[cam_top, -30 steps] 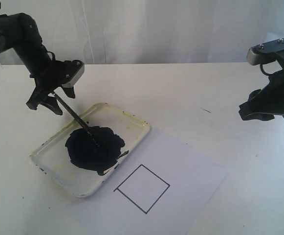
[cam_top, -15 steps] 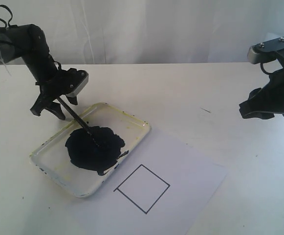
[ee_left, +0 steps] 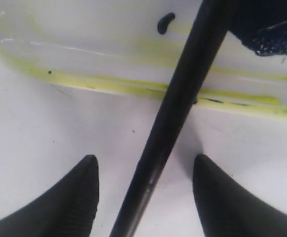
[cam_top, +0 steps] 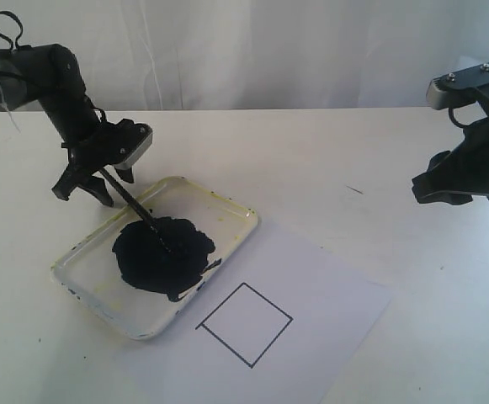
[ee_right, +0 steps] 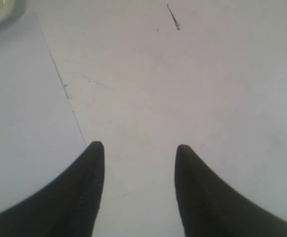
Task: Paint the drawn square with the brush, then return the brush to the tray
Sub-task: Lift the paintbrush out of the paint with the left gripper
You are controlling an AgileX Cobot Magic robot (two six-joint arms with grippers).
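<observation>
The brush (cam_top: 135,210) leans with its tip in the dark paint puddle (cam_top: 162,254) of the tray (cam_top: 242,220), its black handle rising toward the back left. My left gripper (cam_top: 84,192) straddles the upper handle. In the left wrist view the brush (ee_left: 175,113) passes between the fingers of the left gripper (ee_left: 144,160), which stands open with a gap on both sides. The drawn square (cam_top: 245,324) is blank white on the paper. My right gripper (cam_top: 454,198) hovers open and empty at the far right, over bare table in the wrist view (ee_right: 139,146).
The white paper sheet (cam_top: 328,295) lies in front of the tray, its edge reaching under the tray's front right side. The tray's yellow-stained rim (ee_left: 108,84) runs just beyond the left fingers. A small dark mark (cam_top: 355,190) is on the table.
My left gripper has shifted slightly down along the brush handle, and its jaws have narrowed a little around it. The brush, tray and right arm have not moved.
</observation>
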